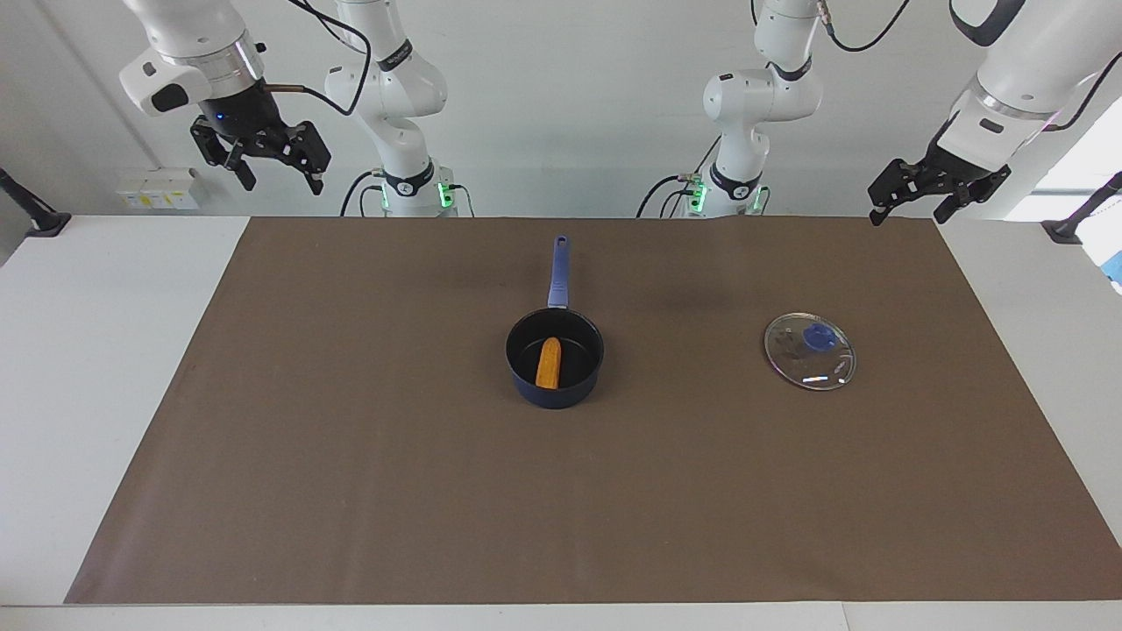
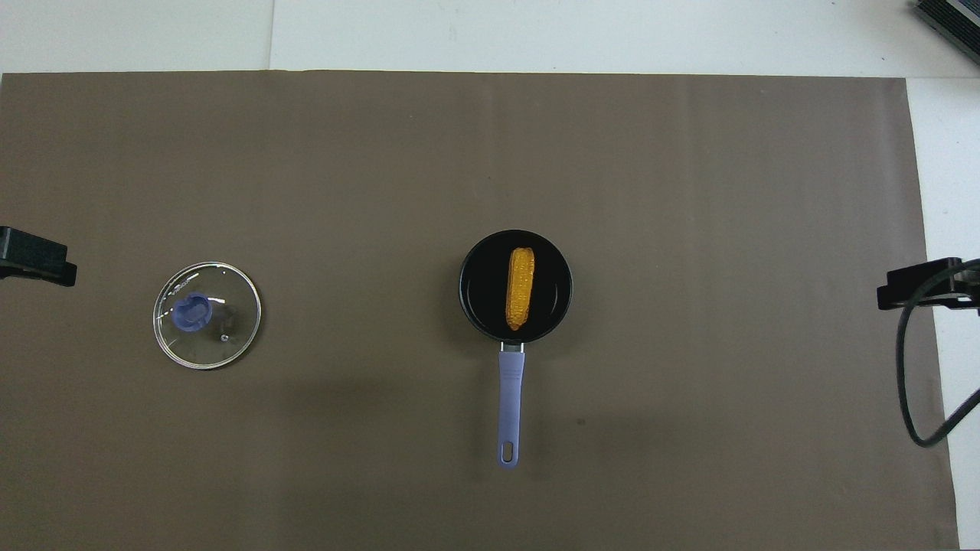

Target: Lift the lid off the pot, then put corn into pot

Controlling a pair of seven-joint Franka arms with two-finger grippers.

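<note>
Only two things are found on the brown mat (image 1: 351, 491). The pot (image 1: 554, 358) is seen at the middle of the facing view, with the corn (image 1: 549, 363) lying inside it and its handle (image 1: 558, 272) pointed up the frame. The lid (image 1: 809, 350) is laid flat at the right, well apart from the pot. A wide bare strip is left between them. The whole lower half and the left side of the frame are open. The right gripper (image 1: 279, 175) is held high at the upper left, fingers spread. The left gripper (image 1: 912, 206) is held high at the upper right.
</note>
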